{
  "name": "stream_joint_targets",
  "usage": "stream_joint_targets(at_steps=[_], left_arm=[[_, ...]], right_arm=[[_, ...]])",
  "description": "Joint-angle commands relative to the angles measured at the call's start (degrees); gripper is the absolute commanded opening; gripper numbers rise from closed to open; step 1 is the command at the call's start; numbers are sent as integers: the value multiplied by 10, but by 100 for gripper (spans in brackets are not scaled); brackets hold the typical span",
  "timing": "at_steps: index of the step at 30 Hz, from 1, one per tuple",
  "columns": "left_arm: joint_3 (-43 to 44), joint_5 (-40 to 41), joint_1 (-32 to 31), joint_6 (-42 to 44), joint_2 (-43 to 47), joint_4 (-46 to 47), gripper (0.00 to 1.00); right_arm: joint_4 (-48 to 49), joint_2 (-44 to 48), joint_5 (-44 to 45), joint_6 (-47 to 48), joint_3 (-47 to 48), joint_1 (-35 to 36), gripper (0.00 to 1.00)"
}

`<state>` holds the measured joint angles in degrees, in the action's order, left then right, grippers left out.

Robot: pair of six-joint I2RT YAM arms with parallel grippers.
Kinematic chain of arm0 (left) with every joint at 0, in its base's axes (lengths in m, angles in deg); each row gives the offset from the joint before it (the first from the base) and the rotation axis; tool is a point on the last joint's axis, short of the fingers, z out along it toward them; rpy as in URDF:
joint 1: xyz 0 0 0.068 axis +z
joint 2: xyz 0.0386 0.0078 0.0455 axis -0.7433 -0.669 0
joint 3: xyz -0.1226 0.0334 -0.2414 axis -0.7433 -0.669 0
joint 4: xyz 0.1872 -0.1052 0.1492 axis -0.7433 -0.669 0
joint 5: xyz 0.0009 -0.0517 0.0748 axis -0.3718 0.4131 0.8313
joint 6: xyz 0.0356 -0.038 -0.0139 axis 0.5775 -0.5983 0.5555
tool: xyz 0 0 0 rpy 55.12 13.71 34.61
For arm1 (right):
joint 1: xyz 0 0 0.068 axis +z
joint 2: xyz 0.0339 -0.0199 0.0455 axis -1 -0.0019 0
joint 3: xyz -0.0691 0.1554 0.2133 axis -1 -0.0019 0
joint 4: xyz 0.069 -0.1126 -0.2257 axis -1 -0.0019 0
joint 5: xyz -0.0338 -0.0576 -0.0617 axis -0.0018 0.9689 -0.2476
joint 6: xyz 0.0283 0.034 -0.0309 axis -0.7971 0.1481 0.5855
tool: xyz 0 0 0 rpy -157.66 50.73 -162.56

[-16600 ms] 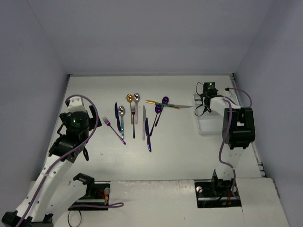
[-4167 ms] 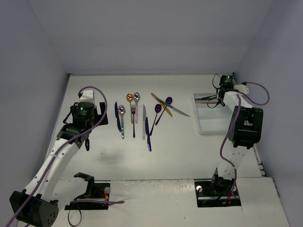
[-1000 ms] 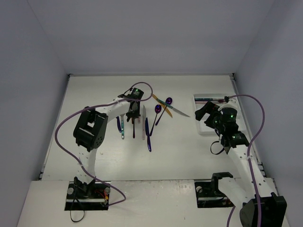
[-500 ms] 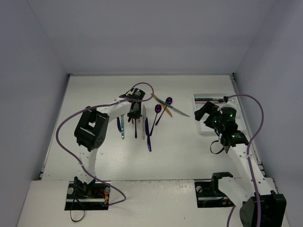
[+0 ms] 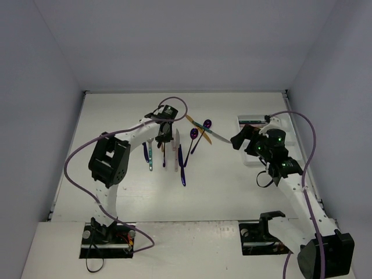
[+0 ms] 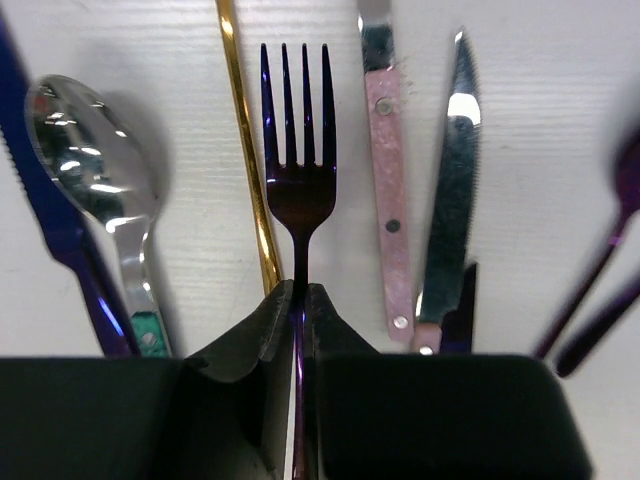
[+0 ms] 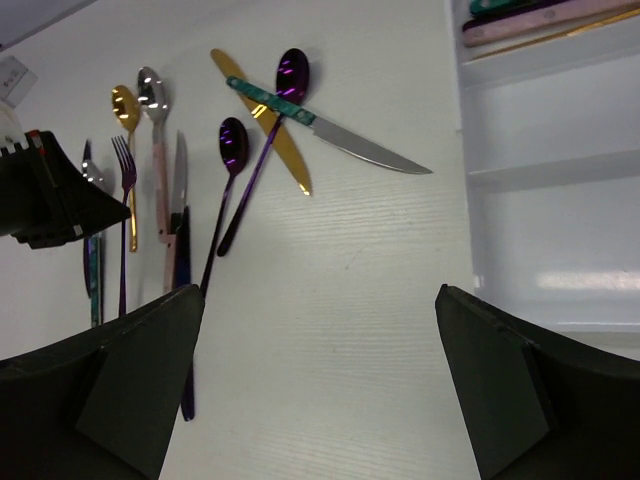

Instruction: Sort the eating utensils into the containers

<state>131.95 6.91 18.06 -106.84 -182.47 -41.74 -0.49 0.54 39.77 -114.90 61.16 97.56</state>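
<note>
L claw (image 6: pixel 298 296) grips purple fork (image 6: pixel 298 190) | gold handle (image 6: pixel 250 180), pink handle (image 6: pixel 388 200) flank (close)

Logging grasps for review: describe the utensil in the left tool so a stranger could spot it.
On the white table, find the row of utensils left of centre, under the left tool. The fork has its handle pinched in that tool, between a gold handle and a pink handle. It is the row's only fork, dark purple with four tines.
</note>
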Motion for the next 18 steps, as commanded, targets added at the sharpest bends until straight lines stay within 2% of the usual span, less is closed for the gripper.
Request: stream_joint_targets(at_steps=[1, 8, 12, 18], left_arm=[[25, 16, -5, -34, 137, 8, 0], [-18, -29, -8, -92, 260, 84, 0], [-46, -44, -16, -131, 318, 113, 0], [-61, -32, -38, -153, 368, 125, 0]], right_arm=[[60, -7, -17, 14, 54, 55, 99], [125, -75, 1, 14, 113, 219, 97], [148, -123, 38, 29, 156, 307, 92], [175, -187, 53, 44, 210, 373, 81]])
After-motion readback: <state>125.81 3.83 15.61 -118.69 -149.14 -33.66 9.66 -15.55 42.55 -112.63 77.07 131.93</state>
